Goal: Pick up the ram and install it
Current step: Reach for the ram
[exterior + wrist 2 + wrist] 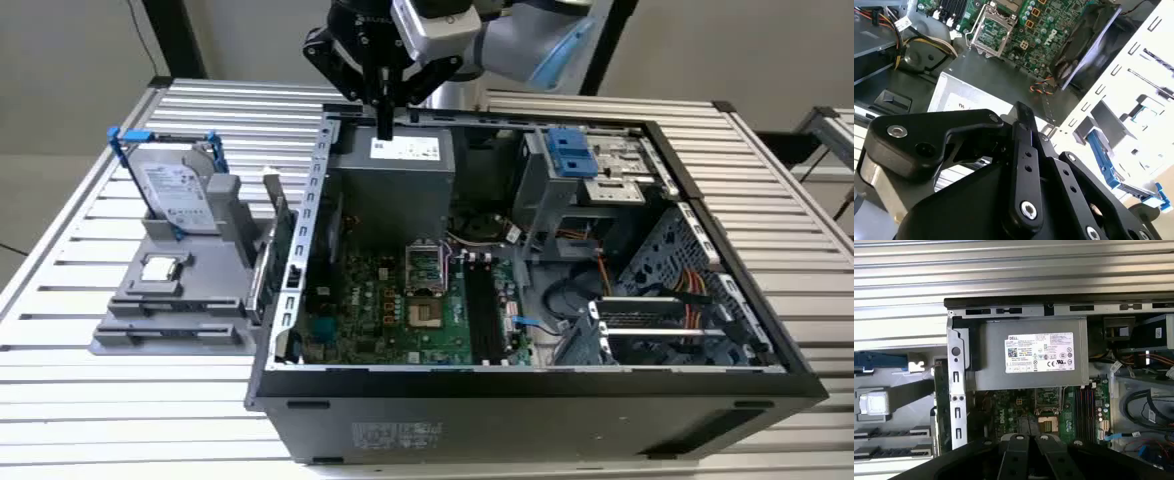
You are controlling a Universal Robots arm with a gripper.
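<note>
Ram (279, 235) not picked yet, racked beyond the case (318, 200) wall, well apart from my gripper (386, 130). Fingers pinched together, empty, over PSU (394, 185). Pick likely needs opening, aligning lengthwise.

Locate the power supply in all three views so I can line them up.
Exterior view: power supply, grey labelled box at the far end of the case.
Second wrist view: power supply, grey box adjoining the motherboard.
First wrist view: power supply, label facing the camera, between case rim and motherboard.
Shared landmark: CPU socket.
</note>
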